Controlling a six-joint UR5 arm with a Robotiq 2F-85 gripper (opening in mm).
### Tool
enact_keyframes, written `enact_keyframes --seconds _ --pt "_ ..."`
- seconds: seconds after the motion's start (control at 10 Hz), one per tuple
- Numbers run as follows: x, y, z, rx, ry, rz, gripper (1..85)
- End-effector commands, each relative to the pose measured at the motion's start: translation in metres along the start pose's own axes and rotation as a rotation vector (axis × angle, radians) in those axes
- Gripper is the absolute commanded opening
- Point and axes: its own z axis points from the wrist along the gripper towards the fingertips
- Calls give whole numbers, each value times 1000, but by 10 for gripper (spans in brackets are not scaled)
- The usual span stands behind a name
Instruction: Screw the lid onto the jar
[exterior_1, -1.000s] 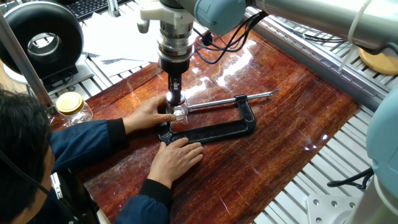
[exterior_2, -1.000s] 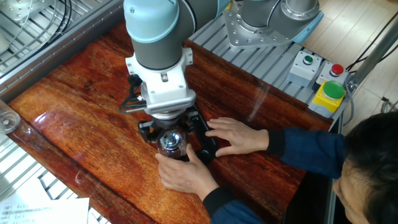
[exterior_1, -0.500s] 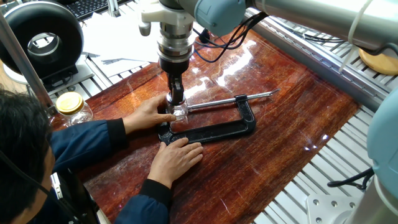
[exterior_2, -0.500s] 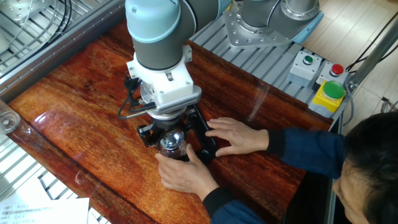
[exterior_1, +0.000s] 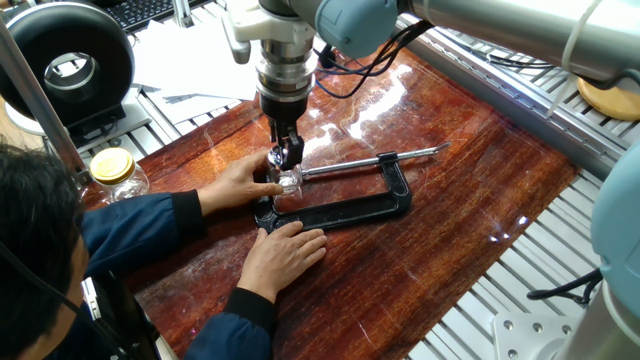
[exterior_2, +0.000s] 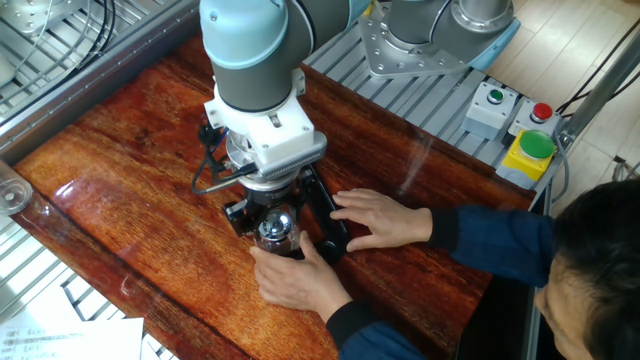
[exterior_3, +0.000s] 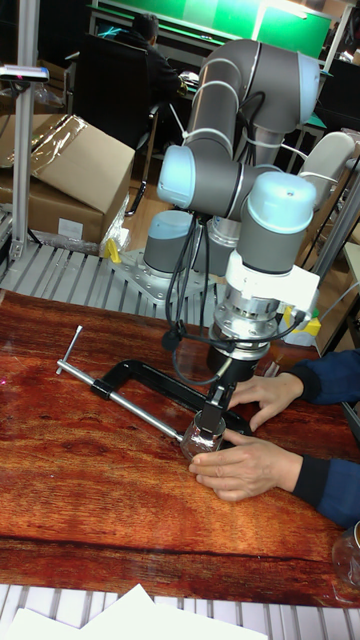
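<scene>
A wooden table is seen with a UR5 arm reaching straight down near its middle. The gripper is pointed downward at the top of the jar, a small clear glass jar standing upright on the wood. The fingers appear pressed in on the lid at the jar's mouth, though the clear cap is hard to separate from the glass in these views. The jar is steadied by a person's hand, wrapped against it from the 9 o'clock side in the first fixed view. A second hand is laid flat on a black C-clamp, which lies at 5 o'clock of the jar, its screw bar stretching toward 3 o'clock. A yellow-lidded glass jar is set well apart at 9 o'clock, on the wood.
</scene>
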Motion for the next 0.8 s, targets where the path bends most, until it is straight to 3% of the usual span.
enact_keyframes --seconds 0.0,0.7 --pt "1 -1 0 2 -6 -24 633" --pt "1 -1 1 1 -5 -37 630"
